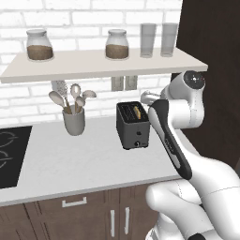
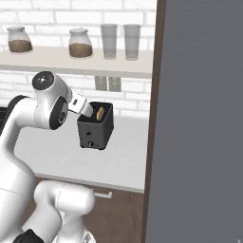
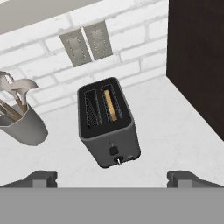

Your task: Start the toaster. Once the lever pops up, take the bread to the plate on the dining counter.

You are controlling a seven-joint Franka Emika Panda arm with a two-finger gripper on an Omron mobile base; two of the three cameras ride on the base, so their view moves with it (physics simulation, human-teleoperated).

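A: Tool [image 3: 113, 177], hand view: tips spread wide apart at the bottom corners, nothing between them. Toaster [image 3: 109, 122] below and ahead, standing on the pale counter [image 3: 175, 131]. Bread [image 3: 111, 105] sunk in one of the two slots, tan edge showing. Lever [image 3: 113, 150], small dark tab on the narrow front face, with a tiny knob [image 3: 118, 160] beneath it. Also listed: two wall switch plates [image 3: 87, 43], utensil crock [image 3: 24, 127] well off to one side.

B: Left base view?

A: Toaster [image 1: 133, 124] near the counter's end, just beside the arm's forearm. Bread [image 1: 137, 111] visible in a slot. Crock of spoons [image 1: 74, 119] apart from it, hob [image 1: 11, 154] at the far edge, shelf [image 1: 98, 63] with two jars and two glasses above.

B: Right base view?

A: Toaster [image 2: 96, 125] with the wrist hanging over its back corner; bread [image 2: 100, 114] upright inside. Tall dark panel [image 2: 199, 118] closing off one side.

B: Step in hand?

A: Judged: the wait for the lever to pop up, toaster already started. Next move calls for holding still until that small tab pops up, then taking the bread.
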